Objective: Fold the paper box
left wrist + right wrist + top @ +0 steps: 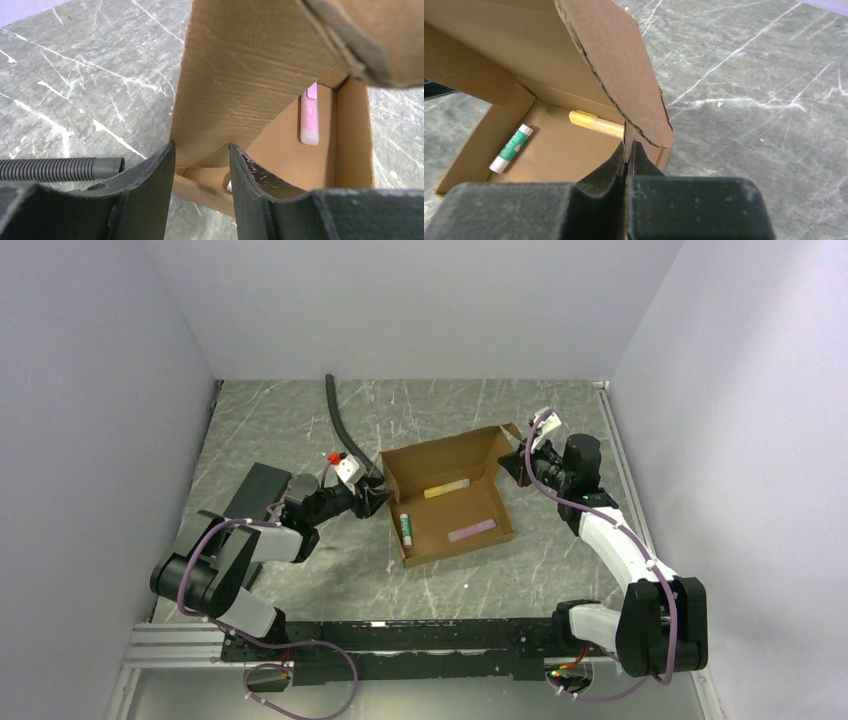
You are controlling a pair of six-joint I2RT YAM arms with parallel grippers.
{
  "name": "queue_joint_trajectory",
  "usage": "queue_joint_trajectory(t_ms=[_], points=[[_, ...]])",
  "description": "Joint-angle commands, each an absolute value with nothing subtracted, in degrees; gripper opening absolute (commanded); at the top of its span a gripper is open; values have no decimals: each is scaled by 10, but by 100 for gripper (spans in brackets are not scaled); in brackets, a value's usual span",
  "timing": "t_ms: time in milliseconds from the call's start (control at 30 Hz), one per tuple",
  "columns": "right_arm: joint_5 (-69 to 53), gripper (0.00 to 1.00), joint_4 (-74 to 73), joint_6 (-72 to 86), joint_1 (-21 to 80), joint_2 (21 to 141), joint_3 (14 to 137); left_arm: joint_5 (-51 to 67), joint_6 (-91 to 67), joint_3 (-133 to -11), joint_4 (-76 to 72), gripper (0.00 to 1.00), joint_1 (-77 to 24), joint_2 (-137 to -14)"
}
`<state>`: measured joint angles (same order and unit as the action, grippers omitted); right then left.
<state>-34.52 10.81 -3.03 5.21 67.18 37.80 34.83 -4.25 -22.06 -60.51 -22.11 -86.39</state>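
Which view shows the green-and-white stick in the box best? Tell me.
Right wrist: the green-and-white stick lies whole and close inside the paper box. Top external shows it whole but tiny; left wrist does not clearly show it.

Tally of items in view, by kind.
I count one paper box (440, 455); inside it three small stick-shaped items: one yellow marker (446, 489), one green-and-white stick (406, 527), one pink marker (472, 531). On the table (560, 570) I count one black ribbed hose (340, 425). Of my own I count two grippers: left gripper (375, 498) and right gripper (515, 462).
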Motion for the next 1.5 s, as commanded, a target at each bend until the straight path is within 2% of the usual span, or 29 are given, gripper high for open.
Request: queue_joint_trajectory(t_ms=[0, 300, 767, 1100, 1467], points=[[-397, 0, 92, 27, 72, 671, 403, 369, -53, -226, -620, 48, -226, -865], [-391, 0, 48, 5, 84, 677, 392, 370, -52, -229, -614, 48, -225, -863], [-357, 0, -97, -172, 85, 637, 348, 371, -65, -207, -618, 49, -226, -838], [-320, 0, -99, -205, 85, 642, 334, 344, -87, -145, -565, 55, -226, -723], [-309, 0, -87, -207, 85, 651, 332, 280, -160, -117, -405, 58, -239, -585]])
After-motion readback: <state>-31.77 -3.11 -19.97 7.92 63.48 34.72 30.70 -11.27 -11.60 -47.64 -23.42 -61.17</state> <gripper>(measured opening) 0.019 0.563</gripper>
